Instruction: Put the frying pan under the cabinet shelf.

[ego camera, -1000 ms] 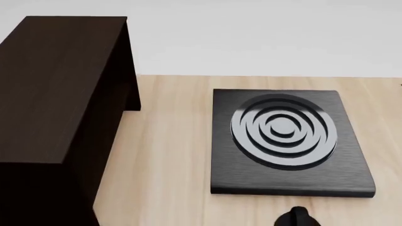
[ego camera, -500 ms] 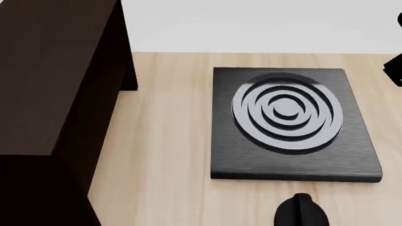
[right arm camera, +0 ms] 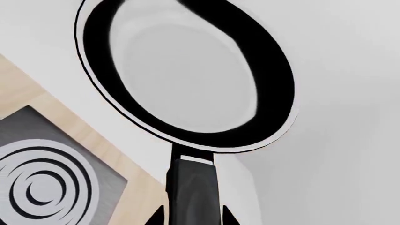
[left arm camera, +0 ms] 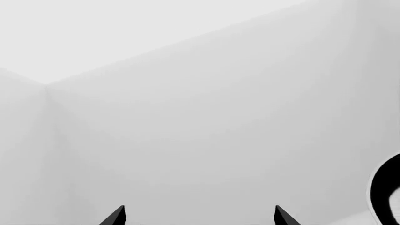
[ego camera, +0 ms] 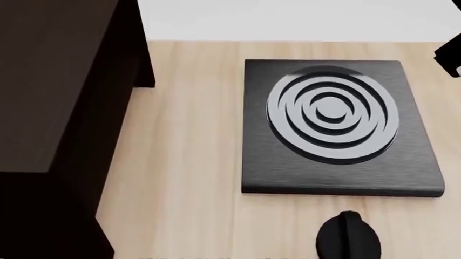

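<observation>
The frying pan (right arm camera: pixel 187 75), round and black with a thin silver rim, is lifted in the air in the right wrist view, seen against the white wall. My right gripper (right arm camera: pixel 190 218) is shut on its long black handle (right arm camera: pixel 194 187), one fingertip on each side. The cabinet shelf (ego camera: pixel 51 86), a big dark brown box, stands at the left of the head view. My left gripper (left arm camera: pixel 200 218) is open and empty, facing the white wall. A black curved edge (left arm camera: pixel 380 192) shows at that view's border. Neither gripper shows clearly in the head view.
The square black hob (ego camera: pixel 335 124) with grey rings lies on the light wood table (ego camera: pixel 187 162) right of the cabinet; it also shows in the right wrist view (right arm camera: pixel 44 183). A black knob-like part (ego camera: pixel 348 237) sits near the front edge. A black piece (ego camera: pixel 450 56) pokes in at the right edge.
The head view has shifted: the hob and table's far edge now sit higher in the picture, and the cabinet fills more of the left. A black piece has come in at the right edge.
</observation>
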